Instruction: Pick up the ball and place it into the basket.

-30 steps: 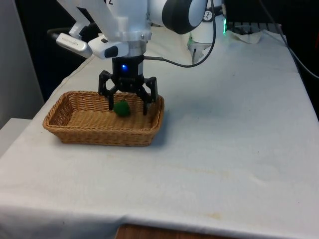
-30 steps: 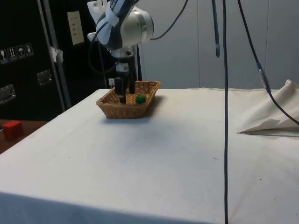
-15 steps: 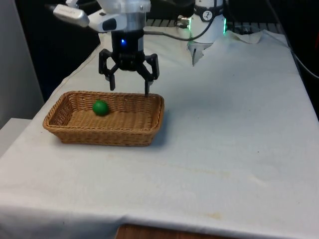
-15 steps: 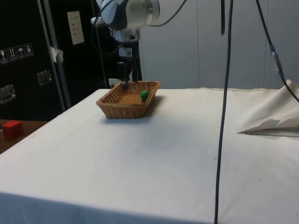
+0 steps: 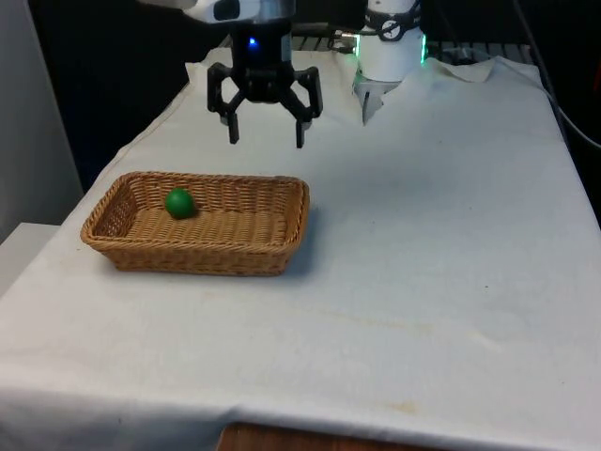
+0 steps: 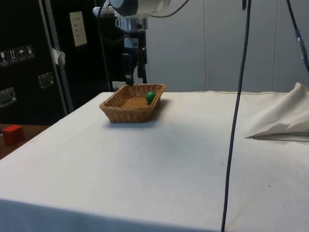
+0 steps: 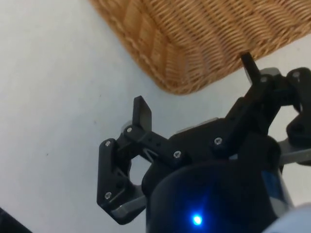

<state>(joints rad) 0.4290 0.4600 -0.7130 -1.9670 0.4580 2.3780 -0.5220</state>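
The black two-finger gripper [image 5: 267, 142] hangs in the upper middle of the front view with its fingers spread wide apart and nothing between them, well above the table and clear of the wicker basket [image 5: 272, 241]. In the side view the gripper [image 6: 129, 80] sits in the upper left of the frame, just over the basket's far rim [image 6: 145, 86]. The green ball [image 5: 179, 203] lies inside the basket, towards its end at the front view's left and close to the far wall; the side view shows the ball [image 6: 150, 96] resting against the basket's inner wall. In the wrist view the fingertips [image 7: 142, 112] stand apart over the white tablecloth [image 7: 58, 97], with a corner of the basket [image 7: 194, 43] beyond them. The basket rests on the white cloth [image 5: 432, 254] in the left half of the front view.
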